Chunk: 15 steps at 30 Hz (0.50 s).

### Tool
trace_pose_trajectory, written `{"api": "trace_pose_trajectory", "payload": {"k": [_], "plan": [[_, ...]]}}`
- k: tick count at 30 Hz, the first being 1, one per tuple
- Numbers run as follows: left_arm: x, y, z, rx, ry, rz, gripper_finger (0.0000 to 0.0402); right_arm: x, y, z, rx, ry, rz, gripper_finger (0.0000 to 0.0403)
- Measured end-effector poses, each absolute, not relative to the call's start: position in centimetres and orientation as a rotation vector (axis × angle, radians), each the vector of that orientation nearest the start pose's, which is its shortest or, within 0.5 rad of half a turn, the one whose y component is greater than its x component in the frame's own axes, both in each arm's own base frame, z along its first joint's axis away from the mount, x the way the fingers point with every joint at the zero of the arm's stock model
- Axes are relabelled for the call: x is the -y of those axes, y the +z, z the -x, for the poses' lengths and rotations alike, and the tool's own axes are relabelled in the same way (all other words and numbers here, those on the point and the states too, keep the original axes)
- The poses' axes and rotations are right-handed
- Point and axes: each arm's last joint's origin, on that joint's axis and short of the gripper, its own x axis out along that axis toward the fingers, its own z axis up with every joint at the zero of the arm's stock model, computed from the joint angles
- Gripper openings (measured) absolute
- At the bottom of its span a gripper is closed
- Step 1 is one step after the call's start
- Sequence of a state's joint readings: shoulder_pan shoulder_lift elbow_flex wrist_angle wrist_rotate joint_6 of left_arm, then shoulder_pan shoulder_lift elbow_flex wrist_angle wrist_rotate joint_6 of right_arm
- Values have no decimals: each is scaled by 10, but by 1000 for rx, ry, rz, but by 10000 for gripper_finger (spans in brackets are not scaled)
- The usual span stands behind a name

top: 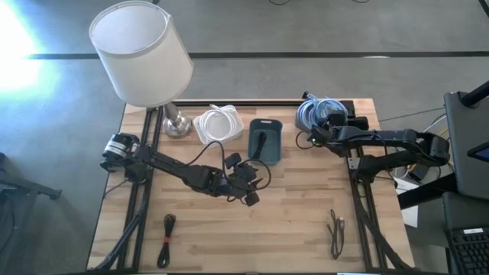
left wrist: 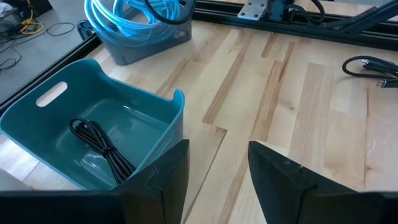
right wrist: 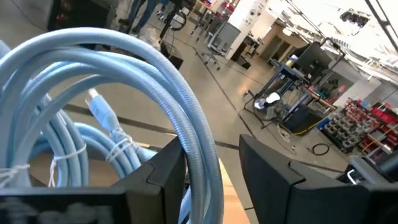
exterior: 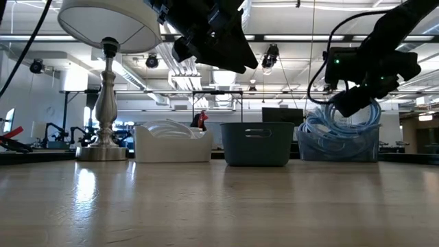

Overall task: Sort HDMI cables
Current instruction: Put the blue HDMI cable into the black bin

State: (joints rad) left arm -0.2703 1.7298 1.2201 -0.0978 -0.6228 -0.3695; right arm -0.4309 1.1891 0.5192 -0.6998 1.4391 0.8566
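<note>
1. High view: white coils (top: pixel 218 124) fill a white bin just beside the lamp (top: pixel 145 57) at the table's (top: pixel 298 221) far edge. A teal bin (top: pixel 265 140) beside it holds one black bundle, and light-blue coils (top: pixel 313 111) sit in a bin at the far right corner. Two dark bundles (top: pixel 168 238) and (top: pixel 336 233) lie unsorted near the near edge. Each looks light and limp; a pinch across the folded middle seems safest.
2. Low view: the right gripper (exterior: pixel 357 96) hangs over the blue coils, which probably spring and slide.
3. Left wrist view: the left gripper (left wrist: pixel 217 168) is spread and empty over bare wood beside the teal bin (left wrist: pixel 93 134).
4. Right wrist view: the right gripper (right wrist: pixel 211 168) is spread, with a blue loop (right wrist: pixel 124 68) lying against one finger, not pinched.
</note>
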Motion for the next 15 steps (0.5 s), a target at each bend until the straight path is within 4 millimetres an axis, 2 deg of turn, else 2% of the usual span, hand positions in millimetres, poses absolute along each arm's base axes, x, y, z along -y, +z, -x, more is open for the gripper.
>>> {"api": "trace_pose_trajectory", "payload": {"k": [8,12,15], "plan": [[85,245,-371,-477,436,93,168,96,179,-140,-631,-1870,237,159],[85,245,-371,-477,436,93,168,96,174,-141,-630,-1857,182,158],[85,245,-371,-477,436,94,168,95,167,-139,-562,-1881,125,152]]}}
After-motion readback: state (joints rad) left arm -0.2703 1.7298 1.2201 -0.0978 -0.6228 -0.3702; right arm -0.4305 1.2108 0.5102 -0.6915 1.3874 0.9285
